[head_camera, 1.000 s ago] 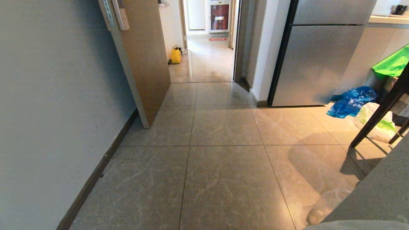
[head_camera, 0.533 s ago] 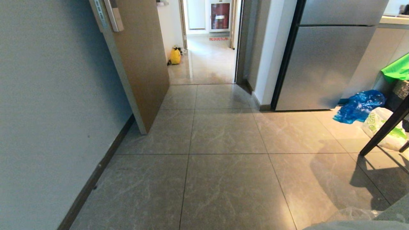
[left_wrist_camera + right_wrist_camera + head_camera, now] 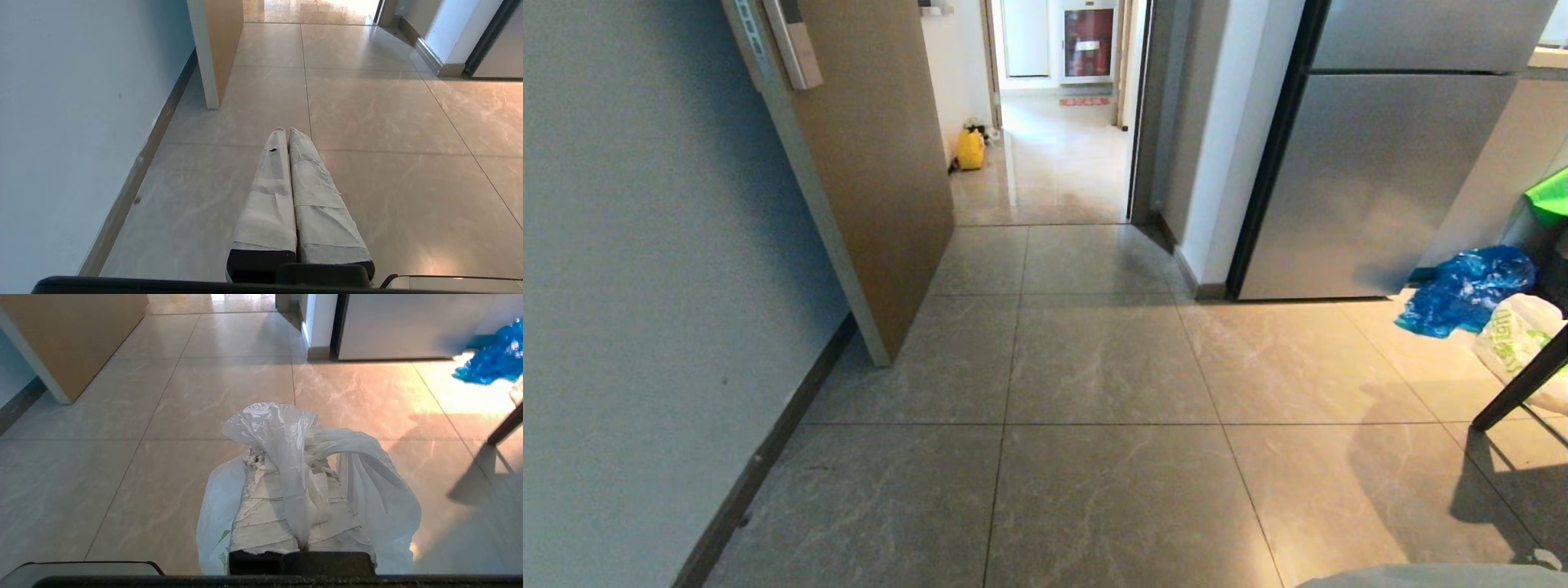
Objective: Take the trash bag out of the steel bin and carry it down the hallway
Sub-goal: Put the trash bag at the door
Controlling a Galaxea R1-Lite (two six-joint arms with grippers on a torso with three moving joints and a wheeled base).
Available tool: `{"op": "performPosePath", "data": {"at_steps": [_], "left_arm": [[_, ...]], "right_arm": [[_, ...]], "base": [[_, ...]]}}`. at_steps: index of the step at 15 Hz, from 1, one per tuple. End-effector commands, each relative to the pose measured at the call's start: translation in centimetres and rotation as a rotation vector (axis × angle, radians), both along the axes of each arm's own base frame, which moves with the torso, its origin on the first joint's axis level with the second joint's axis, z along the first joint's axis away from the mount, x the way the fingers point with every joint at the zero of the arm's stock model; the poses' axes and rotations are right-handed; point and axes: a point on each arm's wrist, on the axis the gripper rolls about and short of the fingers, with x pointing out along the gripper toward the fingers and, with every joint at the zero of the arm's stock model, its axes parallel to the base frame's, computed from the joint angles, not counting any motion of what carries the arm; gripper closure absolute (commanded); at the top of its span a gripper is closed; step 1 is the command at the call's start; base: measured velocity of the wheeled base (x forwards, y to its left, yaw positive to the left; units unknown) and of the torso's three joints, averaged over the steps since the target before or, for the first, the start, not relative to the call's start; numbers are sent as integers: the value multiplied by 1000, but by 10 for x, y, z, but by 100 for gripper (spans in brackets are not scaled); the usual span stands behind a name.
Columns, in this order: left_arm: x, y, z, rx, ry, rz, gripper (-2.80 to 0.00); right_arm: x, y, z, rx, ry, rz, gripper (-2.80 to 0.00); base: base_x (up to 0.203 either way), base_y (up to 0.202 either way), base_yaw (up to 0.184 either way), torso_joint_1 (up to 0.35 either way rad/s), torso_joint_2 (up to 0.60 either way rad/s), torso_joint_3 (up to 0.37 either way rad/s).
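Reaching level over the hallway floor (image 3: 122, 416), right gripper (image 3: 286, 457) clamped on the trash bag (image 3: 367, 490), left gripper (image 3: 286, 132) pressed together, empty.

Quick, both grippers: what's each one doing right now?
Left gripper: closed, empty, over the floor.
Right gripper: closed on the trash bag, which drapes over its fingers.

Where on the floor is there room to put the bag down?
The floor tiles are bare between the grey wall and the fridge, past the open brown door. It's crowded at the far right: a blue bag, a white printed bag and a dark furniture leg. A yellow bag sits beyond the doorway.
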Motion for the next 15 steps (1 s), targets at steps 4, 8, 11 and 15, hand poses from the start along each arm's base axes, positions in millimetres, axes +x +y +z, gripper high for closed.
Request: {"op": "performPosePath", "data": {"at_steps": [4, 8, 11, 15], "left_arm": [[0, 0, 0, -2, 0, 0, 0], [0, 0, 0, -2, 0, 0, 0], [0, 0, 0, -2, 0, 0, 0], [0, 0, 0, 0, 0, 0, 0]], "right_arm": [[0, 0, 0, -1, -2, 0, 0], [0, 0, 0, -1, 0, 0, 0], [0, 0, 0, -1, 0, 0, 0], [0, 0, 0, -1, 0, 0, 0]], "base": [[191, 0, 1, 6, 5, 4], [194, 0, 2, 3, 2, 4], [193, 0, 1, 3, 0, 1], [191, 0, 1, 4, 2, 1]]}}
